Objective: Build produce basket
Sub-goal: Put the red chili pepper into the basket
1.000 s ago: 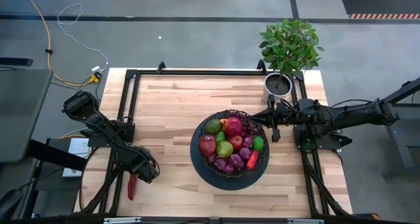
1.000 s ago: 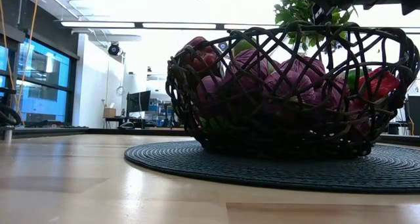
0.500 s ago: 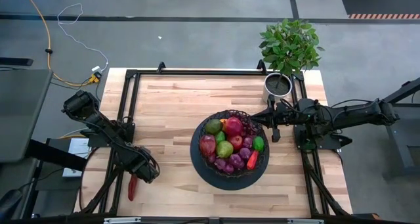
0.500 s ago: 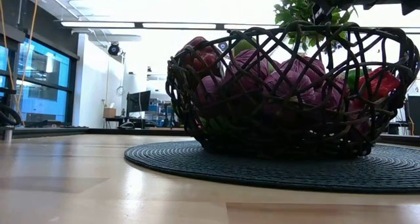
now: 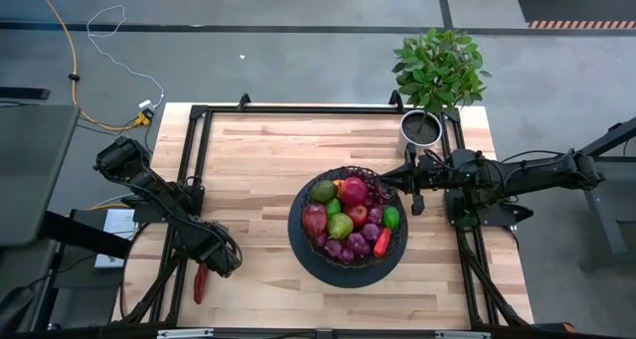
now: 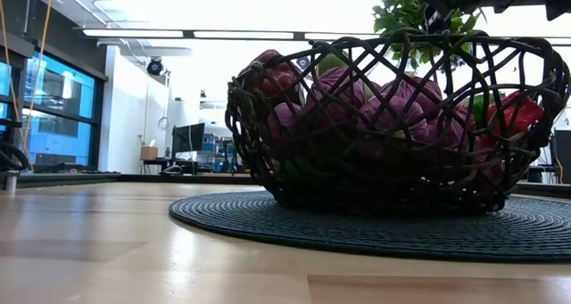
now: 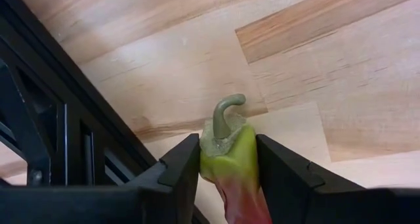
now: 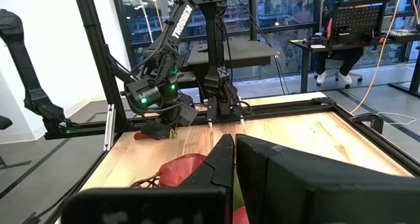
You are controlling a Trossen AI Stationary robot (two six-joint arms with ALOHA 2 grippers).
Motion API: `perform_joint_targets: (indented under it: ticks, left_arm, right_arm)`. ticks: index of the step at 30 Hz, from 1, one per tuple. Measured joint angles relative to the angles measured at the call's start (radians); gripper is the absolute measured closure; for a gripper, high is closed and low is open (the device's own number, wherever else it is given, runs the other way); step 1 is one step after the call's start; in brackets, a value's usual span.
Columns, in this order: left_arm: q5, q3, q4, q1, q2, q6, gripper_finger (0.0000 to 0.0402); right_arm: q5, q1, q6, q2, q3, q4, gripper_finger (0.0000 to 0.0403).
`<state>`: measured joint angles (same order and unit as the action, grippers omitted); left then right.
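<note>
Pick-up step: left gripper [image 7: 226,168] jaws clamp a red-green pepper [image 7: 231,163] well left of the basket [image 5: 348,215]; next, lift and carry it there; right gripper [image 5: 417,195], shut, waits beside the basket.

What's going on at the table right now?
The left pincer is down at the table's near-left corner, its fingers closed around the stem end of a red pepper lying on the wood. The basket sits on a dark round mat, already piled with produce. The right pincer is shut, waiting just beside the basket's right rim.
</note>
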<state>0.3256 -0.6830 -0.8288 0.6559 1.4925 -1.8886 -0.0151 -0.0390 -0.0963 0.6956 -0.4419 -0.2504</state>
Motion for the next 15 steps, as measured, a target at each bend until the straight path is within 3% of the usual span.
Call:
perform_joint_targets:
  ticks: [15]
  left_arm:
    - [-0.006,-0.011,-0.004,-0.001,-0.02,0.041,0.0271]
  right_arm:
    - [0.0,0.0,0.0,0.0,0.0,0.0,0.0403]
